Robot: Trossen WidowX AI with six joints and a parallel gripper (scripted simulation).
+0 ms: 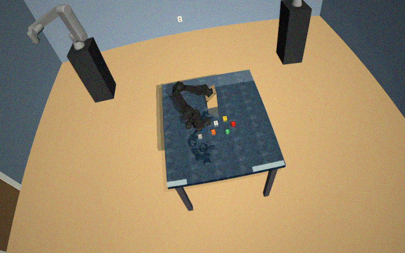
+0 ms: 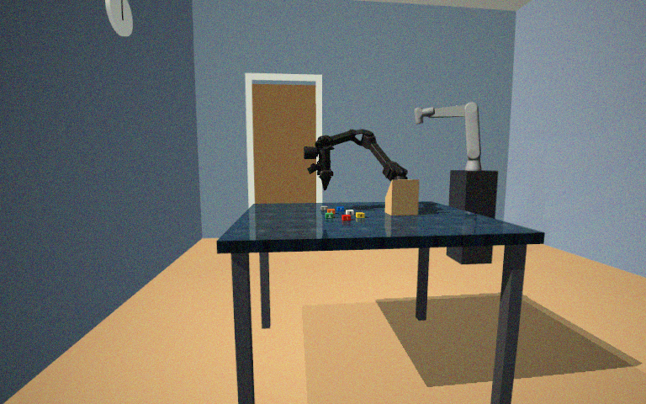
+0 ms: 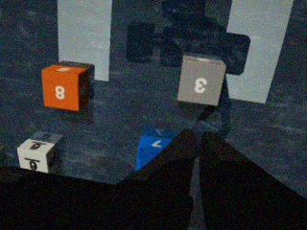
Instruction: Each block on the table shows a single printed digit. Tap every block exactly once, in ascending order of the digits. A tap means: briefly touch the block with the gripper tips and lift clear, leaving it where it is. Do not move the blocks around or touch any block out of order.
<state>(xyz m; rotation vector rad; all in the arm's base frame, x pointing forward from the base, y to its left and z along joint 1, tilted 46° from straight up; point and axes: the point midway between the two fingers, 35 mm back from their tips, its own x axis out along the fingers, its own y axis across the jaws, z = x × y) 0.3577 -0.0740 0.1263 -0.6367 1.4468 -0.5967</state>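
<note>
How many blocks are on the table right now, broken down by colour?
Grey block: 1
Blue block: 1
Orange block: 1
White block: 1
Yellow block: 1
Green block: 1
Red block: 1
Total: 7

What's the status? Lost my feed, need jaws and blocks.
Gripper shut, empty, above the table. Blue block just beneath the tips, gray 3 block beyond. Nothing in the way.

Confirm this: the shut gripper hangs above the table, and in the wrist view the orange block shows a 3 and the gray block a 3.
One error: the wrist view shows the orange block printed with 8, not 3. The gray block does show 3, and the gripper hangs shut above the table.
</note>
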